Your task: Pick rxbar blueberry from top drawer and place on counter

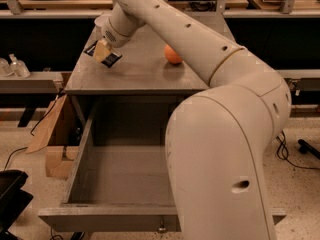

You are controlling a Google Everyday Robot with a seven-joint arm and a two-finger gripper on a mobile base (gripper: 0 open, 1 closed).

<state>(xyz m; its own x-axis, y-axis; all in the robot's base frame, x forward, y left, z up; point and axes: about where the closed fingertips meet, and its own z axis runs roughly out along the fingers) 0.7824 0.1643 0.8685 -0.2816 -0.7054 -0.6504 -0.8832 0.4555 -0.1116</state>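
1. Snack bar [113, 60]: its dark wrapper sticks out on either side of the gripper [103, 51], which is opening around it, tilted, over the left rear part of the counter [145, 74].
2. The bar is low down at the grey top. Whether its lower corner already touches the surface cannot be told.
3. The step in hand looks like the set-down. The drawer [120, 169] stands open below with nothing showing on the part of its floor that the arm does not hide, so the pick seems done.
4. To do it well, make sure the wrapper lies on the top, and only then release. Dropping it from a tilt could let it slide toward the near left edge.
5. Keep well apart from the orange [173, 54], which sits farther right on the counter and could roll if nudged.
6. After letting go, lift straight up so the fingers do not drag the wrapper.
7. Pose: the arm [200, 49] rises from its bulky base in the right foreground, bends at the elbow, and reaches leftward across the counter, its wrist angled down at the bar.
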